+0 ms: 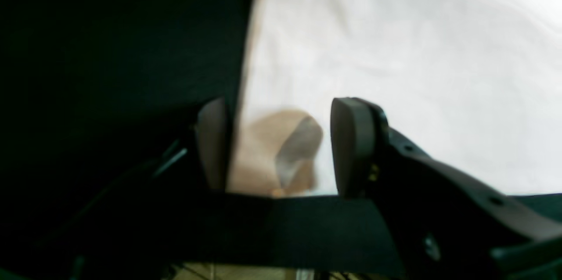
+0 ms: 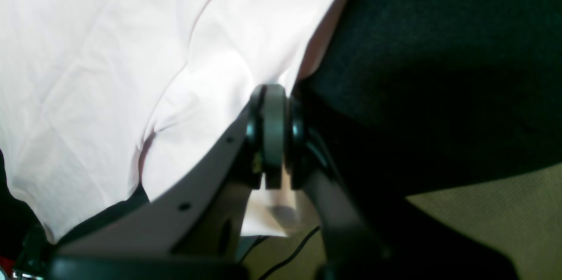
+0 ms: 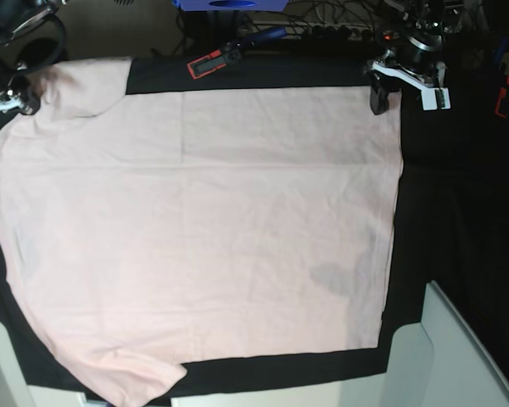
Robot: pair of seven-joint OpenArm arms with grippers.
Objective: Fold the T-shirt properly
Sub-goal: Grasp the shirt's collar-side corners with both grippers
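The pale pink T-shirt point(image 3: 204, 229) lies spread flat, plain side up, on the black table cloth point(image 3: 458, 212). My left gripper point(image 3: 380, 100) is at the shirt's far right corner. In the left wrist view, this gripper point(image 1: 281, 146) is open and straddles the shirt's edge point(image 1: 395, 52), one pad point(image 1: 213, 144) over the black cloth and the other pad point(image 1: 351, 146) over the shirt. My right gripper point(image 3: 21, 102) is at the far left sleeve. In the right wrist view, it point(image 2: 274, 133) is shut on the T-shirt's edge point(image 2: 88, 52), and creases run toward the pads.
A red and black tool point(image 3: 208, 64) lies on the cloth behind the shirt's far edge, with a blue box point(image 3: 229, 4) and cables beyond it. A white panel point(image 3: 458, 356) stands at the near right. A small red item point(image 3: 500, 97) sits far right.
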